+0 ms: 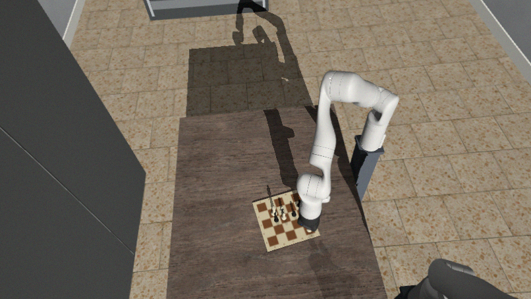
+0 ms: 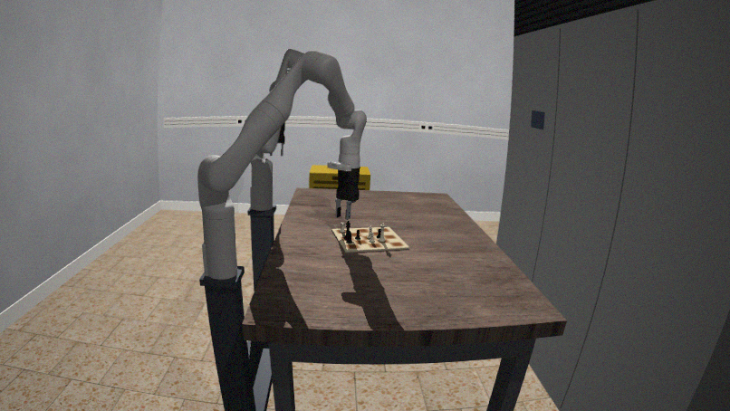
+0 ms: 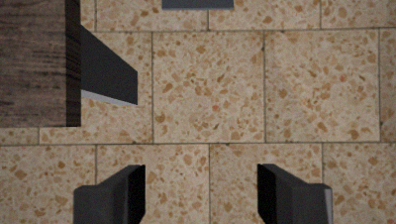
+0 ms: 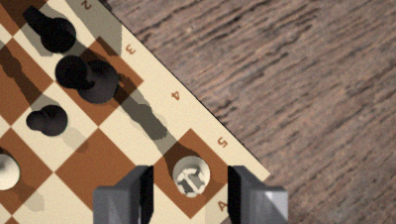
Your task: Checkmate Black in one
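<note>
A white rook [image 4: 191,175] [image 2: 343,228] stands upright on the corner square a5 of the chessboard [image 4: 208,126] [image 2: 398,248] [image 1: 270,248]. My right gripper [image 4: 190,188] [image 2: 343,216] is partly open above it, one finger to each side of the rook in the right wrist view, touching nothing. A dark piece [image 4: 99,83] stands on a3, another [image 4: 58,36] on a2 and a small one [image 4: 52,120] on b3. A white piece [image 4: 4,171] on c3 is cut by the view's edge. Other white and black pieces stand close together further in. My left gripper [image 3: 201,188] [image 2: 276,151] is open and empty, away from the board.
The board lies turned on the brown wooden table [image 1: 223,166] [image 2: 439,285]. The left gripper hangs over the tiled floor [image 3: 208,89], beside the table's edge. A tall dark cabinet [image 1: 66,130] [image 2: 602,153] stands across the table from the arms.
</note>
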Motion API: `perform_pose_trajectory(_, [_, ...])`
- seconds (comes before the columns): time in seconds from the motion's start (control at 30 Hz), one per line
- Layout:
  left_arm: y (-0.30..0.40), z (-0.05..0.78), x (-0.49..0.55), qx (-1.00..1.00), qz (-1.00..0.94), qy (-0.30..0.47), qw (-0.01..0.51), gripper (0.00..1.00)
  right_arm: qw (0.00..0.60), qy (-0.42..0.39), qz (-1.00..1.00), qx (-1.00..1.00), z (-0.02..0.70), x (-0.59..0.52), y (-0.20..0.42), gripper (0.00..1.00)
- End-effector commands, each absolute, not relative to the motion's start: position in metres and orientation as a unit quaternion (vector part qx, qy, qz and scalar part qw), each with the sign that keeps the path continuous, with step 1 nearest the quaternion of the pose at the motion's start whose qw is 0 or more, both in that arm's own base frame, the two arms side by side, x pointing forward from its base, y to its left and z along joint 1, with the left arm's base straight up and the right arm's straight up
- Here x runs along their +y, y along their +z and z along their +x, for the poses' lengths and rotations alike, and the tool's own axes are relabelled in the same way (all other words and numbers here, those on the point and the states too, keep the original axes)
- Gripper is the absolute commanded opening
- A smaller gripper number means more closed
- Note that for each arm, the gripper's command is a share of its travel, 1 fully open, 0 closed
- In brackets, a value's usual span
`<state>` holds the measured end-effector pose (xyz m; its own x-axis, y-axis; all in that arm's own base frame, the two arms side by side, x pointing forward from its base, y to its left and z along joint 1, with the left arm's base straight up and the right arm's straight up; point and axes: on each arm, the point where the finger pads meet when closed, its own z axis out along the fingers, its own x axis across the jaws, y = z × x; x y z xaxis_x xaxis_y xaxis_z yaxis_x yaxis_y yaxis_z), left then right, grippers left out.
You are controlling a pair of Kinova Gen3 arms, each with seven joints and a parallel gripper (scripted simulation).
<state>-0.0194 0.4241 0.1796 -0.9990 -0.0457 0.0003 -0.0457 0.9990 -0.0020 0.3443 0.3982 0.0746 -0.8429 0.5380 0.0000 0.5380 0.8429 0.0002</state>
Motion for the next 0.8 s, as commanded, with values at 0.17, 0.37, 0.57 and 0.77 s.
perform_pose_trajectory(0.17, [0.180,-0.019,0.425,-1.000,0.023,0.000,0.000,1.00,0.001,0.001,0.280,0.960,0.345,0.399,0.107,0.73])
perform_pose_trajectory(0.37, [0.180,-0.019,0.425,-1.000,0.023,0.000,0.000,1.00,0.001,0.001,0.280,0.960,0.345,0.399,0.123,0.73])
perform_pose_trajectory(0.57, [0.180,-0.019,0.425,-1.000,0.023,0.000,0.000,1.00,0.001,0.001,0.280,0.960,0.345,0.399,0.125,1.00])
perform_pose_trajectory(0.77, [0.180,-0.019,0.425,-1.000,0.023,0.000,0.000,1.00,0.001,0.001,0.280,0.960,0.345,0.399,0.125,1.00])
